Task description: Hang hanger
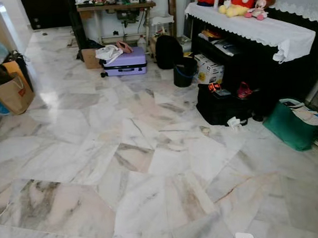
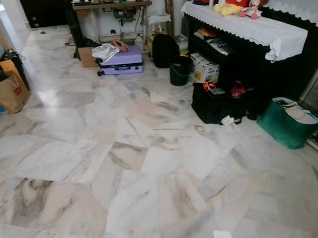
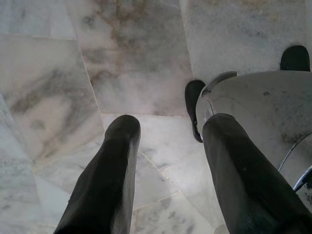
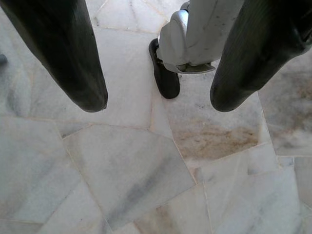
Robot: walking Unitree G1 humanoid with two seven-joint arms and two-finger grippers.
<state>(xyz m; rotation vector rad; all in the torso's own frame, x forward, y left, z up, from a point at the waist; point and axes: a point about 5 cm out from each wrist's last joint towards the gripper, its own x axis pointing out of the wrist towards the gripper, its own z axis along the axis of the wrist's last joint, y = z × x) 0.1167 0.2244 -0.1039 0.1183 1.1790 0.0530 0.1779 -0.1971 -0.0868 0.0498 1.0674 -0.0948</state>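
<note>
Grey-veined white marble floor (image 1: pixel 150 167), lilac suitcase (image 1: pixel 126 62), green bag (image 1: pixel 288 126)

Marble floor (image 1: pixel 135 167) w/ grey and tan veining is running thru the whole rm, glare sitting on it near the far left. A lilac suitcase (image 1: pixel 126 63) is lying flat at the back, cloth piled on top, just in front of a wooden table (image 1: pixel 115 6). Dark piano-like cabinet (image 1: pixel 262 56) is standing along the right under a white lace-edged cover (image 1: pixel 250 26), plush toys (image 1: pixel 242 1) sitting on top. Black bag (image 1: pixel 217 105) and green bin (image 1: pixel 291 125) are resting at its foot. Paper bags (image 1: pixel 12 92) are leaning at the left edge.
</note>
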